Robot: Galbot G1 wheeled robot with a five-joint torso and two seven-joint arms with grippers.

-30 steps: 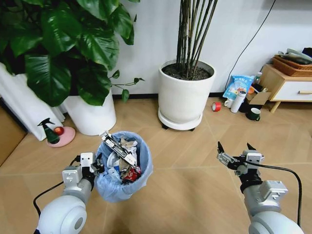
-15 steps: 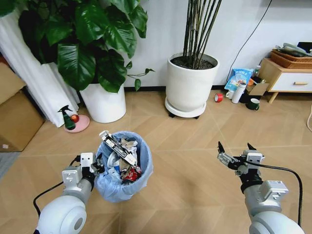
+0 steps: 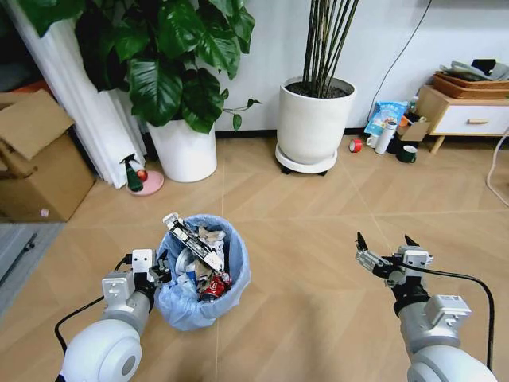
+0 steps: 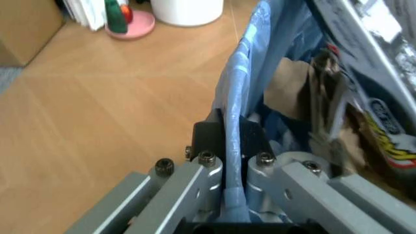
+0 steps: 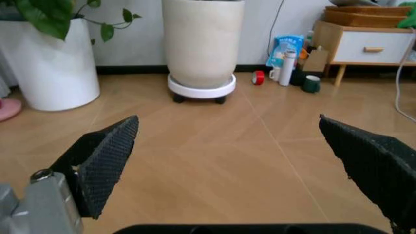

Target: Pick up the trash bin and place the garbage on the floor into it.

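Left gripper (image 3: 156, 269): sitting at about 8 o'clock in the head view, its fingers (image 4: 215, 141) closing tight on the blue-lined rim of the trash bin and carrying the bin at its side.
Trash bin (image 3: 180, 306): hanging just ahead of the left arm, at about 7 o'clock of the scene, its light-blue bag (image 4: 237, 97) folding over the rim between the two pads.
Garbage (image 3: 200, 259): lying piled inside the trash bin, with a long printed wrapper sticking up at the top, crumpled white paper beside it and a red can (image 3: 213, 287) showing near the bin's 5 o'clock edge.
Right gripper (image 3: 383, 243): hovering at about 4 o'clock, well apart from the bin, its two black pads (image 5: 107, 156) standing wide apart with nothing between them.
Floor (image 3: 310, 223): tan chevron planks stretching bare between the two arms and on toward the wall.
Cardboard box (image 3: 36, 163): standing at 10 o'clock beside white curtains.
Green spray bottle (image 3: 132, 175): standing at about 9 o'clock on a pink dish, just beside the leafy plant's white pot (image 3: 184, 150).
Tall-stemmed plant pot (image 3: 314, 121): resting on a wheeled base at about 12 o'clock against the wall.
Red tape roll (image 3: 355, 146): lying at 1 o'clock with a white bottle and a dark mug close by, near a low wooden cabinet (image 3: 461, 118).
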